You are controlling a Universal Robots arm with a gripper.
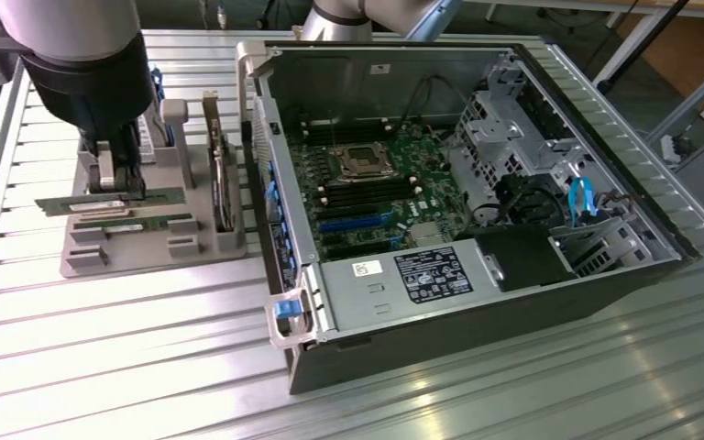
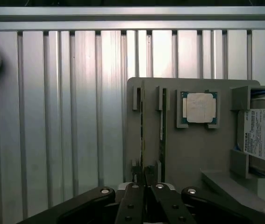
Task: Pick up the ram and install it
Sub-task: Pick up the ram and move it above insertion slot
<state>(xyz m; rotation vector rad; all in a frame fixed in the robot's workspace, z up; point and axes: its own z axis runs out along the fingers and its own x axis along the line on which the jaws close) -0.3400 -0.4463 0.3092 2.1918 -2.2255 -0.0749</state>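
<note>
Two sticks on edge, at exterior view's left of desk (image 1: 83,348) — ram (image 1: 169,193) above holder, spare stick (image 1: 144,222) in it. Claw (image 1: 116,183) down over ram, pinching its thin edge, ram lifted out of slot. Just right, card (image 1: 220,179) upright — then open case (image 1: 450,55), board (image 1: 389,183) exposed.

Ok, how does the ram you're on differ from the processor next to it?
The ram is a long, thin stick; the processor is a square silver chip. The ram is held on edge above the holder; the processor lies flat in a recess. The gripper is shut on the ram; the processor is untouched. Only the processor sits in the grey holder.
</note>
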